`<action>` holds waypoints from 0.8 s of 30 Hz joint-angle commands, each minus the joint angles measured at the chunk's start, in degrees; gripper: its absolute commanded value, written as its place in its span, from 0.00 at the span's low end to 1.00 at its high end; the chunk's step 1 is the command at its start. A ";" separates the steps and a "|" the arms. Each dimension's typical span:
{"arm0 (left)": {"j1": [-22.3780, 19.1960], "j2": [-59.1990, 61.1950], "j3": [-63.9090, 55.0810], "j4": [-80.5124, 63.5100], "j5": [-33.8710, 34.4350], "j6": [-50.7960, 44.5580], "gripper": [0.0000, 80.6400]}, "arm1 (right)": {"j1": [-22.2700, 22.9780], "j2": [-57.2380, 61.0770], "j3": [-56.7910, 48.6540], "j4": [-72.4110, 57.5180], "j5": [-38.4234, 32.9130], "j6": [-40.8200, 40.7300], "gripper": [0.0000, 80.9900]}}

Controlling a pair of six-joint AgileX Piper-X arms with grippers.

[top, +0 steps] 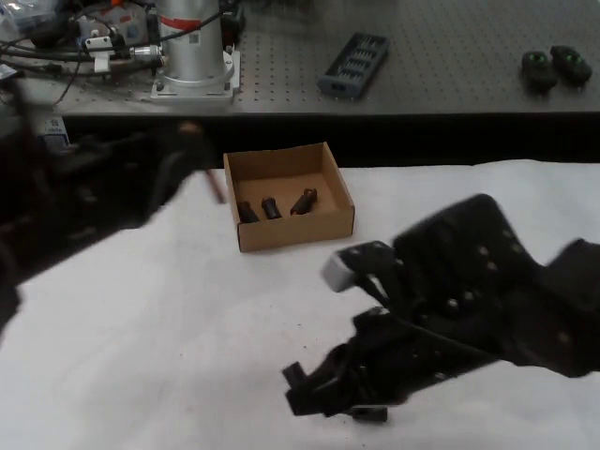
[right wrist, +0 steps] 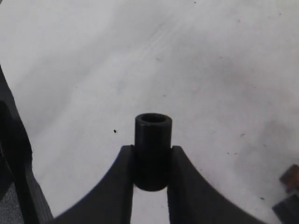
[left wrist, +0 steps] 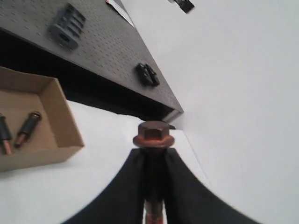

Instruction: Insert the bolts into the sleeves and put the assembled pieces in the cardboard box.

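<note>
My left gripper (left wrist: 153, 156) is shut on a copper-coloured hex-head bolt (left wrist: 153, 135) that stands up between its fingers. In the high view this arm is a blur at the left, with the bolt (top: 214, 185) near the left wall of the cardboard box (top: 246, 234). The box (left wrist: 60, 109) holds three dark assembled pieces (top: 272, 207). My right gripper (right wrist: 153, 154) is shut on a black sleeve (right wrist: 153, 140), bore upward, above the white cloth. That arm sits low at the front right, its gripper (top: 309, 389) well in front of the box.
White cloth (top: 169, 319) covers the table. Behind it is a dark perforated bench with a metal post (top: 192, 47), a black ribbed block (top: 354, 64) and two black knobs (top: 556, 66). A small brown piece (right wrist: 290, 177) lies on the cloth near the right gripper.
</note>
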 commanded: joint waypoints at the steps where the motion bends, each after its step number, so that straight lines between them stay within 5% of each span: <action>1: -1.37 1.61 -2.25 -1.52 2.14 -0.73 0.01 | -3.89 -2.32 1.26 -3.03 -2.84 0.21 0.04; 12: -3.50 7.14 -7.89 -0.35 5.67 -1.38 0.01 | -13.35 -2.54 1.26 -13.84 -9.59 3.70 0.04; 24: -4.19 12.07 -13.27 5.61 12.55 -2.87 0.01 | -13.67 -2.54 1.26 -15.93 -13.11 2.86 0.04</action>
